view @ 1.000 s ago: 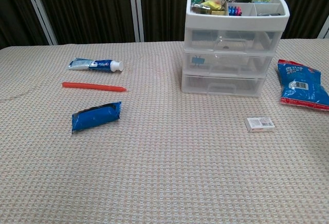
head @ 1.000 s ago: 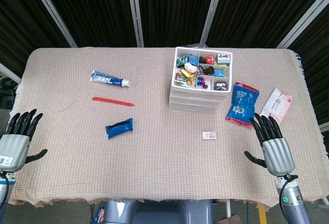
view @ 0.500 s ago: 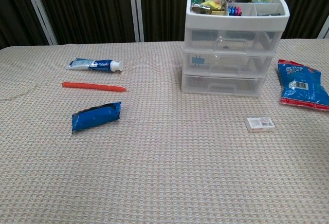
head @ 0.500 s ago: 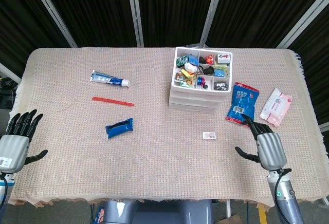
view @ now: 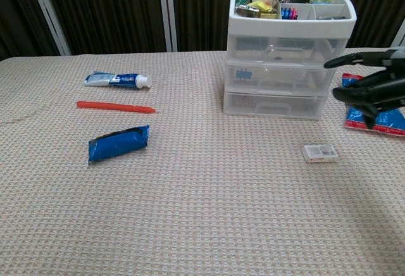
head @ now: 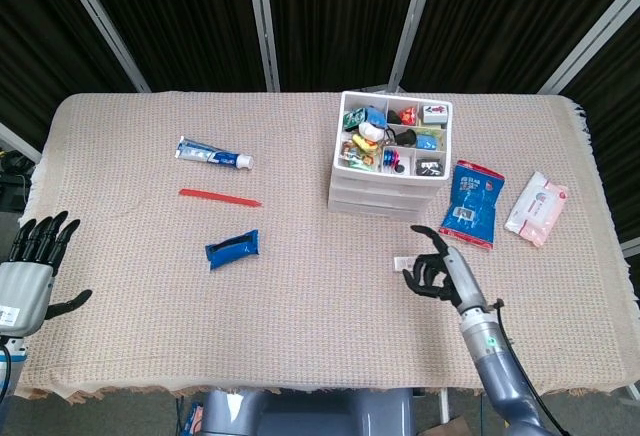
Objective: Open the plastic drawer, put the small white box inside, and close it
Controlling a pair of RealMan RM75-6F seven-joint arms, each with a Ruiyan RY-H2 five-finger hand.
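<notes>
Head view shows our right hand (head: pixel 432 268) hovering with fingers spread and slightly curled, holding nothing, just beside and above the small white box (head: pixel 404 262) on the bench (head: pixel 300 336). Beyond the hand stands the drawer unit (view: pixel 286 73), every drawer shut. We judge the opening step has not begun; next we must either reach forward to a drawer front and pull, or settle the fingers on the box. Half a second ago this hand sat further right, near the bench edge; it has swung inward and now shows in the chest view. Our left hand (head: pixel 30 266) rests open at the far side, unchanged, well apart from everything.
</notes>
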